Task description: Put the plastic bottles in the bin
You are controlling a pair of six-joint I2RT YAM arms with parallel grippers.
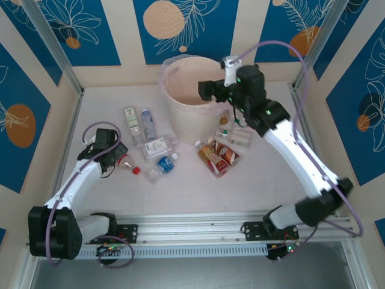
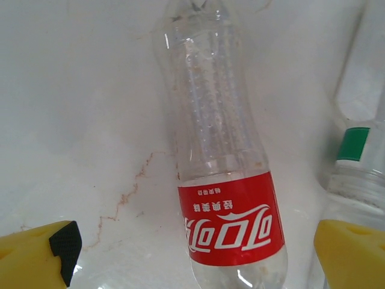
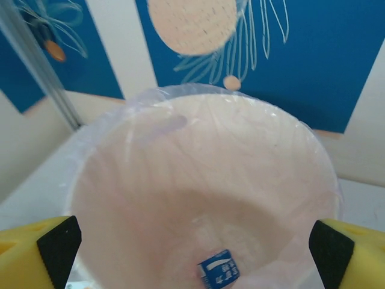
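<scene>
top: high, rear, whole table (image 1: 180, 192) | left wrist: close over bottle (image 2: 228, 180) | right wrist: into bin (image 3: 180, 174), shared with top

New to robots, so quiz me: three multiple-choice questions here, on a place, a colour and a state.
1. The right gripper hangs: A over the round cream-beige bin; B at the table's near edge; C beside the left arm.
2. Label on the clear plastic bottle under the left gripper: A green; B red; C brown.
3. The right gripper's jaws: A shut on a bottle; B open, empty; C shut, empty.
A, the lined bin lies below its fingers; B, a red band with white script; B, fingers wide apart, nothing between.
</scene>
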